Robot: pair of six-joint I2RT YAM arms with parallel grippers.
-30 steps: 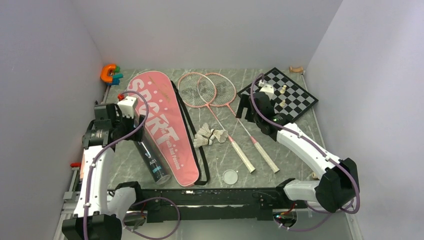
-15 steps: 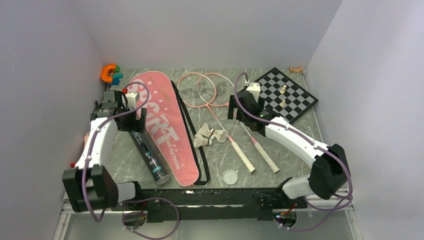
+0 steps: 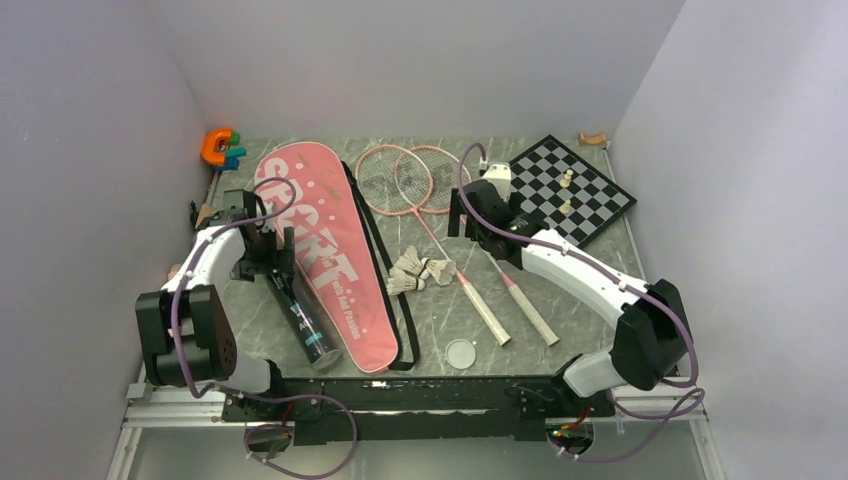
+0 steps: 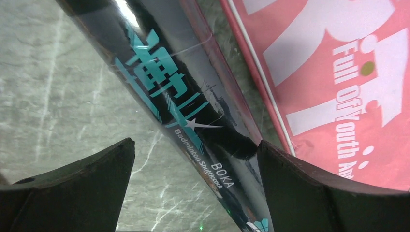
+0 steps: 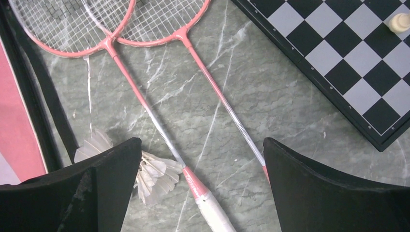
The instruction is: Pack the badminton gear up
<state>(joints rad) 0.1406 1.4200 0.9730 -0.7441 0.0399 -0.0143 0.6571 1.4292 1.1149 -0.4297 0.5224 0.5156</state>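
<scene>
Spread wide, the left gripper [image 4: 194, 145] should straddle the tube [image 4: 159, 77] squarely before closing; the right gripper [image 5: 202, 145] hovers equally spread.

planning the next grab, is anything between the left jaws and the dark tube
Nothing visible. The open left jaws straddle the tube, one on each side; the pink bag lies alongside it, not in between.

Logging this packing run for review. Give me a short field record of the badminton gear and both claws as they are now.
tube: lies along the left edge of the bag
rackets: two, heads overlapping, right of the bag
shuttlecocks: clustered beside the racket handles
left claw: open, straddling the tube
right claw: open, over the racket shafts
</scene>
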